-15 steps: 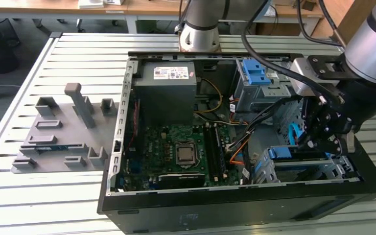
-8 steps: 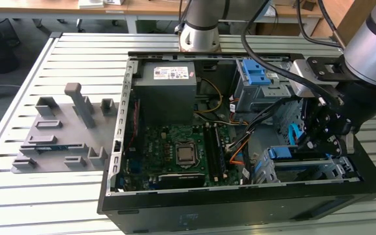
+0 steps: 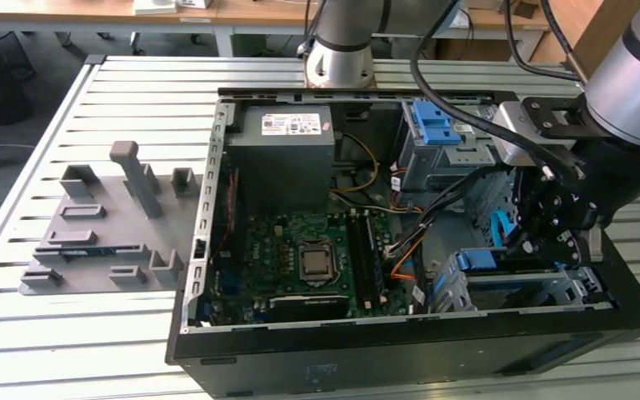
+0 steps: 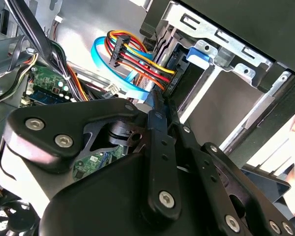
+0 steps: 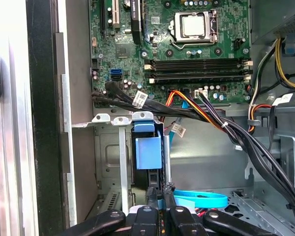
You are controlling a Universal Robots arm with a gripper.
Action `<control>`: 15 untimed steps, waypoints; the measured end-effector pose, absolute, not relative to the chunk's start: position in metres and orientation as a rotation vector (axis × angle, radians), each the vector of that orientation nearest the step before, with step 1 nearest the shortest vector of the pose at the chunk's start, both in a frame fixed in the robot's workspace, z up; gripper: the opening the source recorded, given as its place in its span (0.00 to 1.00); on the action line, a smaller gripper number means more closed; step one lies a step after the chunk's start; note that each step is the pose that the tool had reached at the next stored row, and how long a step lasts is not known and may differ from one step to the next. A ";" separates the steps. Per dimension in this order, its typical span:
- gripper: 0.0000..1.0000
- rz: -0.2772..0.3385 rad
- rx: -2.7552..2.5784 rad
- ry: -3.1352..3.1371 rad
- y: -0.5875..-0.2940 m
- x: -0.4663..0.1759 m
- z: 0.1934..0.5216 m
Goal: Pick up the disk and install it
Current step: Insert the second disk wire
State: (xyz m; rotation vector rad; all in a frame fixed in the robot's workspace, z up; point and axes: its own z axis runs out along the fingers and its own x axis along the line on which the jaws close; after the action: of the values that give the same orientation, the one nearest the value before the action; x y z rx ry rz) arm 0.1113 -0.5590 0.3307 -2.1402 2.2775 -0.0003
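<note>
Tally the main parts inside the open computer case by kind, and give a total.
Power-supply box: 1
Motherboard: 1
Processor: 1
Metal drive cages: 2, one and another
Total: 5

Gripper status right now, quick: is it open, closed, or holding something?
Gripper: holding the disk by its thin end, down inside the computer case, just below the blue drive carrier in the bay.

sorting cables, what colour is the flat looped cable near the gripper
Light blue; the flat cable shows best in the first wrist view, just beyond the gripper.
</note>
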 end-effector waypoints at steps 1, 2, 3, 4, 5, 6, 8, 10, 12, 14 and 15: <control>0.16 0.000 -2.140 2.278 -0.559 0.111 0.331; 0.17 0.000 -2.140 2.277 -0.559 0.111 0.331; 0.17 0.000 -2.140 2.277 -0.559 0.111 0.330; 0.17 0.000 -2.140 2.277 -0.559 0.111 0.330; 0.24 0.000 -2.140 2.277 -0.559 0.111 0.330; 0.24 0.000 -2.140 2.277 -0.559 0.111 0.330; 0.24 0.000 -2.140 2.277 -0.559 0.111 0.331; 0.24 0.000 -2.140 2.277 -0.559 0.111 0.331; 0.24 0.000 -2.140 2.277 -0.559 0.111 0.332; 0.24 0.000 -2.140 2.277 -0.559 0.111 0.333; 0.24 0.000 -2.140 2.277 -0.559 0.111 0.333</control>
State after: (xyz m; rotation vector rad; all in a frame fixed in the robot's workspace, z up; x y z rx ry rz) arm 0.1113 -0.5589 0.3327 -2.1400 2.2773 0.0001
